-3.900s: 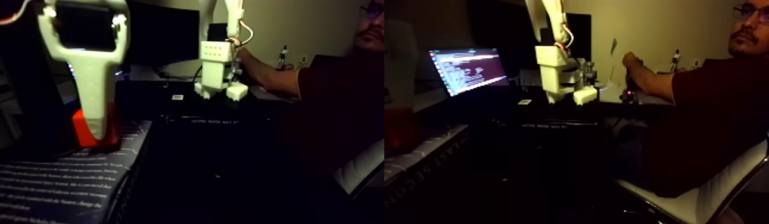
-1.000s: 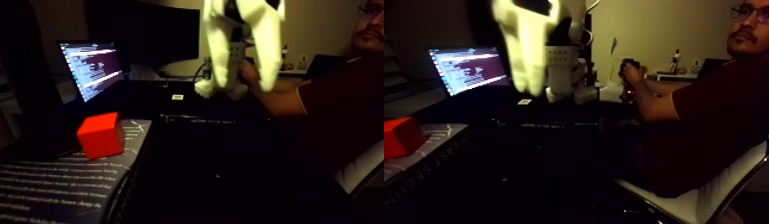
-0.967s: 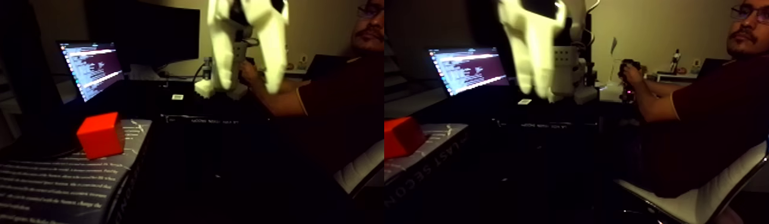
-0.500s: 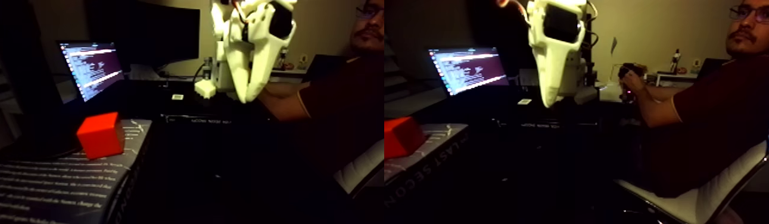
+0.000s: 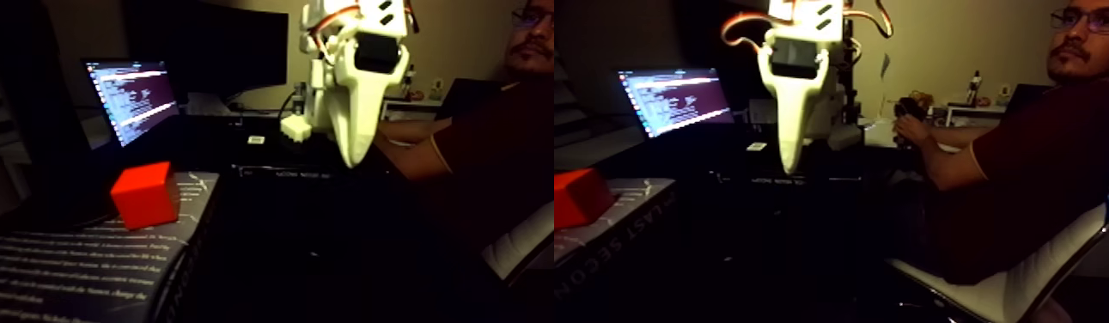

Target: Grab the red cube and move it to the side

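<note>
The fixed view holds two nearly equal halves side by side. The red cube (image 5: 145, 194) rests free on a dark book with white lettering (image 5: 71, 266); in the right half the red cube (image 5: 581, 198) is cut by the picture's edge. My white gripper (image 5: 352, 160) hangs in the air well to the right of the cube and higher, pointing down; the right half has the gripper (image 5: 789, 168) too. Its fingers come together in a single point with nothing between them.
A lit laptop (image 5: 131, 96) stands behind the cube, with a dark monitor (image 5: 226, 43) beyond. A person sits at the right (image 5: 1033, 163), one hand (image 5: 909, 120) on a control device on the desk. A white chair edge (image 5: 1008, 288) is at lower right.
The gripper left the cube on the book, rose and swung right. In the last second it has turned to point straight down.
</note>
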